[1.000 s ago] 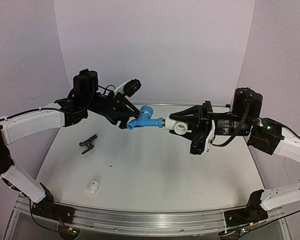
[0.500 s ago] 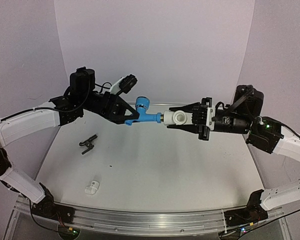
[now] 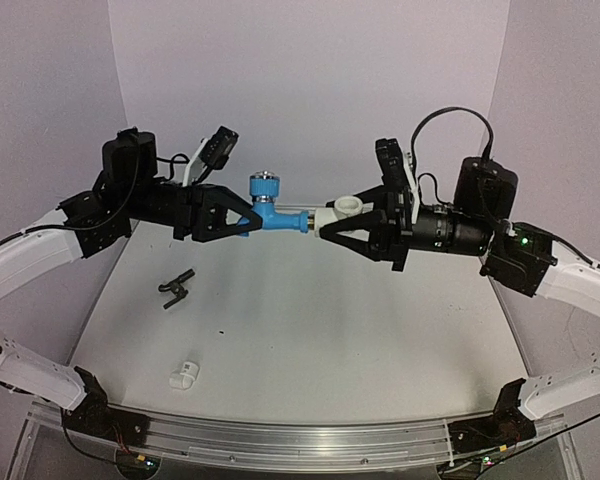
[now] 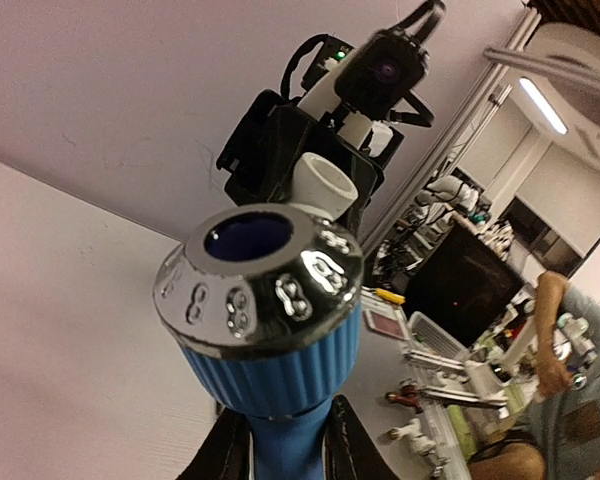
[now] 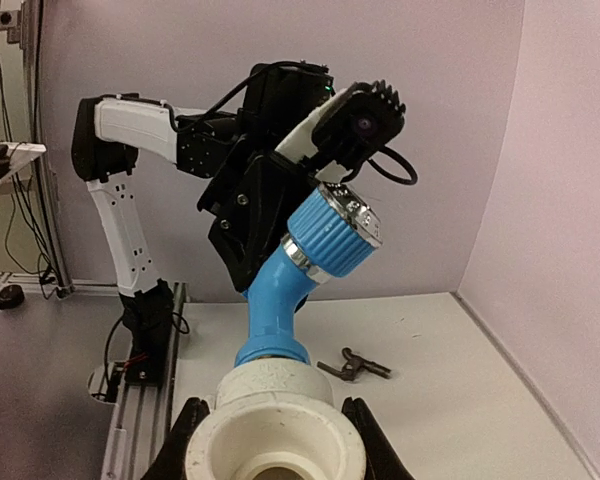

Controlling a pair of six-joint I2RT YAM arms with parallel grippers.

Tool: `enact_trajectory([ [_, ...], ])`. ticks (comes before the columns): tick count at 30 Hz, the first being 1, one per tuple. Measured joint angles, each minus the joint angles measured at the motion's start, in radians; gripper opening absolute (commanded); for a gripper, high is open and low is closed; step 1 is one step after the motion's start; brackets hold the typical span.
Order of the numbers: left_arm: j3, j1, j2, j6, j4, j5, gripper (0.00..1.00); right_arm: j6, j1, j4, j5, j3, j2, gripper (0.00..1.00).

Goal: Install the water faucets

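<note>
The left gripper (image 3: 254,221) is clamped on the body of a small bright blue plastic faucet (image 3: 270,208) and holds it in the air above the white table (image 3: 310,330), between the two arms. The faucet's ribbed round knob with its shiny cap points up, and its straight stem runs level towards the right arm. In the left wrist view the two black fingers (image 4: 229,452) press on the blue body from either side, below the knob. The right gripper (image 3: 332,222) is closed around a stubby white cylindrical pipe fitting (image 3: 346,209), open end up. The stem tip meets the side of this fitting. A small black part (image 3: 177,287) and a small white fitting (image 3: 184,374) lie apart on the table's left side.
</note>
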Motion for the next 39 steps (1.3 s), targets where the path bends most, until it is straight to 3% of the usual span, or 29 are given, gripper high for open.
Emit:
enact_trajectory([
  [9, -0.085, -0.024, -0.135, 0.272, -0.064, -0.141, 0.08, 0.274, 0.008, 0.021, -0.040, 0.019, 0.053, 0.00],
  [14, -0.085, -0.029, -0.170, 0.428, -0.117, -0.192, 0.15, 0.359, 0.008, 0.033, -0.061, 0.030, 0.077, 0.00],
  [17, -0.085, -0.039, -0.185, 0.520, -0.155, -0.237, 0.27, 0.361, 0.009, 0.034, -0.062, 0.030, 0.082, 0.00],
  [18, -0.085, -0.040, -0.188, 0.533, -0.161, -0.247, 0.43, 0.354, 0.009, 0.033, -0.061, 0.031, 0.082, 0.00],
  [22, -0.074, -0.028, -0.203, 0.562, -0.232, -0.329, 0.83, 0.222, 0.008, -0.008, -0.040, 0.048, 0.076, 0.00],
  [23, -0.067, -0.024, -0.201, 0.557, -0.249, -0.341, 0.84, 0.171, 0.008, -0.016, -0.025, 0.057, 0.072, 0.00],
  [24, -0.063, -0.023, -0.201, 0.547, -0.256, -0.343, 0.95, 0.166, 0.008, -0.017, -0.023, 0.058, 0.072, 0.00],
  [25, -0.035, -0.021, -0.192, 0.521, -0.294, -0.357, 0.99, 0.074, 0.008, -0.030, 0.008, 0.067, 0.057, 0.00],
  [33, 0.078, -0.021, -0.164, 0.246, -0.367, -0.393, 1.00, -0.401, 0.008, -0.043, 0.118, 0.069, -0.061, 0.00],
  [39, 0.082, -0.021, -0.166, -0.043, -0.365, -0.540, 1.00, -0.754, 0.008, -0.038, 0.128, 0.021, -0.129, 0.00],
])
